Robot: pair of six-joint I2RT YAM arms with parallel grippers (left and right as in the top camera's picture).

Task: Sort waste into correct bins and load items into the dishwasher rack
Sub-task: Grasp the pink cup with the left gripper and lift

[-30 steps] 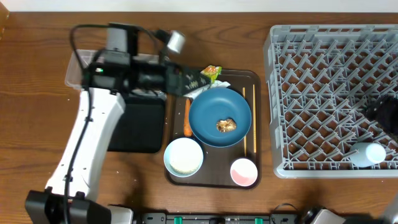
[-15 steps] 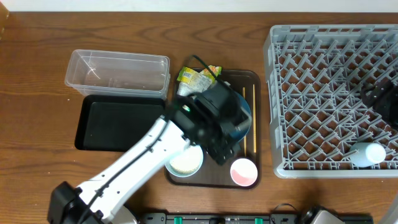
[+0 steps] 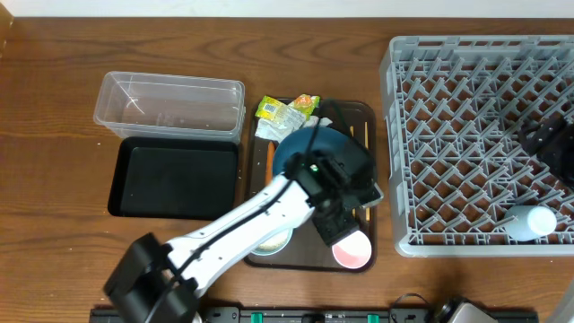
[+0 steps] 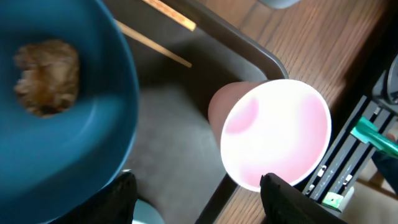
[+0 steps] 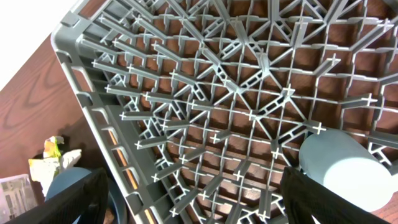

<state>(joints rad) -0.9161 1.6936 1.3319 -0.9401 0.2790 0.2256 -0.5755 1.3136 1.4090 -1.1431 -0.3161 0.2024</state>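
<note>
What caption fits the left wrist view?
Left hand hovers open over the pink cup, beside the blue plate with a brown food lump.

We see the dark-blue plate (image 4: 62, 124) lying flat with a brown lump (image 4: 46, 78) on it. At its 5 o'clock the pink cup (image 4: 277, 134) stands upright, mouth up. The chopsticks (image 4: 155, 45) lie side by side at 3 o'clock, the wrappers (image 3: 285, 111) at 12 and the carrot (image 3: 269, 154) at 9. Only an edge of the white bowl (image 3: 272, 246) shows, at 7. Further out at 10 o'clock sits the clear tub (image 3: 170, 106), with the black bin (image 3: 175, 179) just beside it at 9. The grey rack (image 3: 475, 135) stands at 3 o'clock, and a light-blue cup (image 3: 529, 222) lies on its side in the rack's 4 o'clock corner.
</note>
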